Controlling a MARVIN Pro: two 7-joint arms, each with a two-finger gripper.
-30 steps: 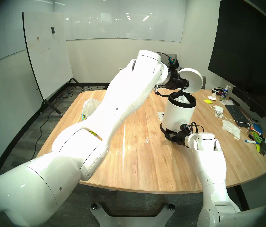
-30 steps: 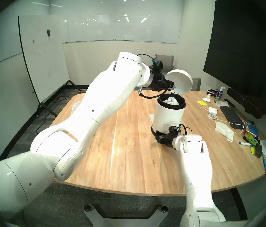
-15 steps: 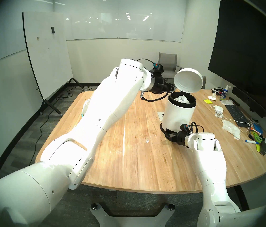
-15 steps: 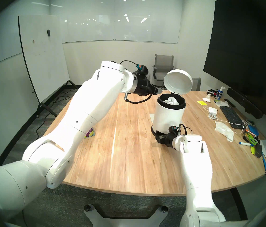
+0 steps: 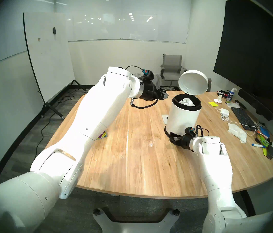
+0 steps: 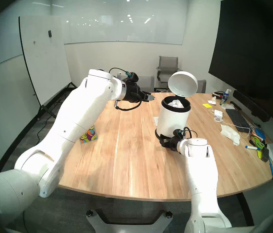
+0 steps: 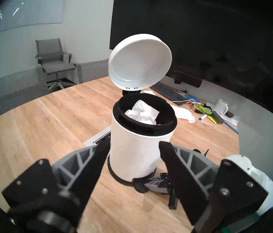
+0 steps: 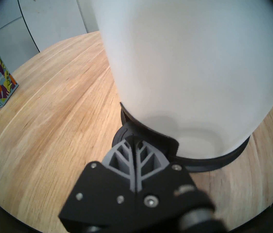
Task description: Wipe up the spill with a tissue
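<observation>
A crumpled white tissue (image 5: pixel 186 101) lies inside the open white pedal bin (image 5: pixel 182 120); it also shows in the left wrist view (image 7: pixel 142 114). The bin's lid (image 5: pixel 193 82) stands up. My left gripper (image 5: pixel 165 95) is open and empty, in the air left of the bin's rim. My right gripper (image 5: pixel 171 137) is shut, its fingertips (image 8: pixel 134 137) resting on the bin's black pedal (image 8: pixel 120 138) at the base. No dark-brown spill spots show on the wooden table (image 5: pixel 140 168).
A colourful leaf-print tissue box (image 6: pixel 88 136) stands at the table's left, partly behind my left arm. A keyboard (image 5: pixel 241 116), a spray bottle (image 5: pixel 231 95), loose white tissues (image 5: pixel 237 132), markers and scissors crowd the right edge. A grey plate (image 5: pixel 165 118) lies behind the bin.
My left arm has drawn back to the left, away from the bin's mouth, uncovering the tissue box. The right gripper, bin and raised lid have not moved.
</observation>
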